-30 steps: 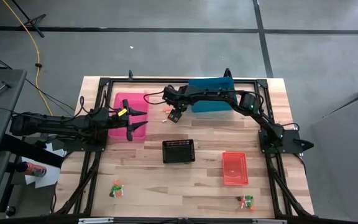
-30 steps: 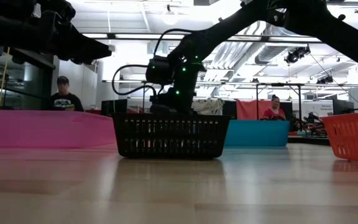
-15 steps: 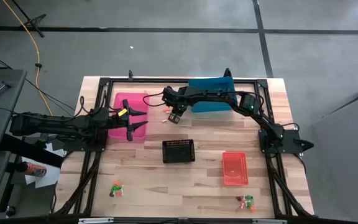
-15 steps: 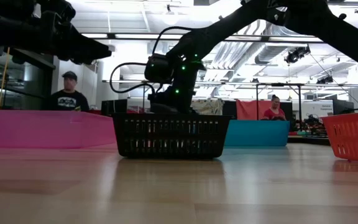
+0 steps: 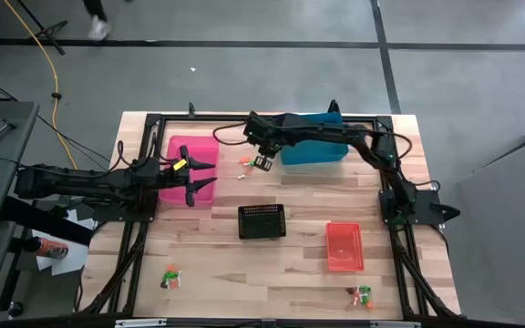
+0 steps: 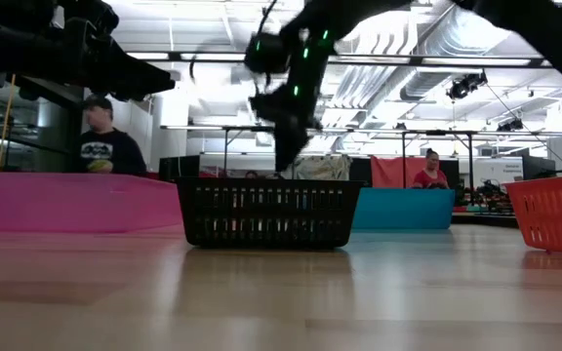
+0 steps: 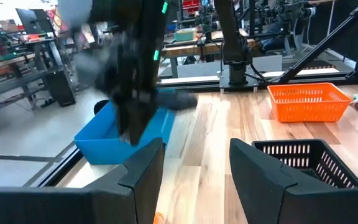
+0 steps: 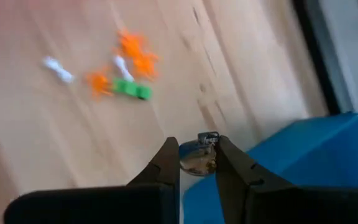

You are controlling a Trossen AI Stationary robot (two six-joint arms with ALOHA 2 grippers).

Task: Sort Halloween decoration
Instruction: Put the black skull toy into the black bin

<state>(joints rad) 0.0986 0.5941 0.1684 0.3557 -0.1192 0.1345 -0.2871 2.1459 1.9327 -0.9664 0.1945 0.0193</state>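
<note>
- Overhead, a wooden worktop carries four bins and small heaps of Halloween trinkets; two dark robot arms reach in from its sides.
- At far left, the left hand hovers over the pink bin, fingers spread and empty. This arm looks to be waiting.
- Near the front left edge lies a small heap of trinkets, orange and green, untouched.
- Between the pink bin and the blue bin, toward the back of the worktop, another cluster of trinkets lies on bare wood: orange, green and white pieces.
- Just beside that cluster, the right hand hangs raised above the wood. Its wrist camera shows the fingers closed on a tiny silvery piece, with the blue bin's rim close by.
- Judged step: one piece picked, now to be carried to a bin. The blue bin is nearest; which bin suits this piece I cannot tell.
- Next move calls for clearing the bin's wall before letting go.
- At centre sits a black basket; to its right, an orange bin.
- A third heap lies by the front right edge.
- Open wood surrounds the bins, giving room to move; the front heaps sit close to the edge.
</note>
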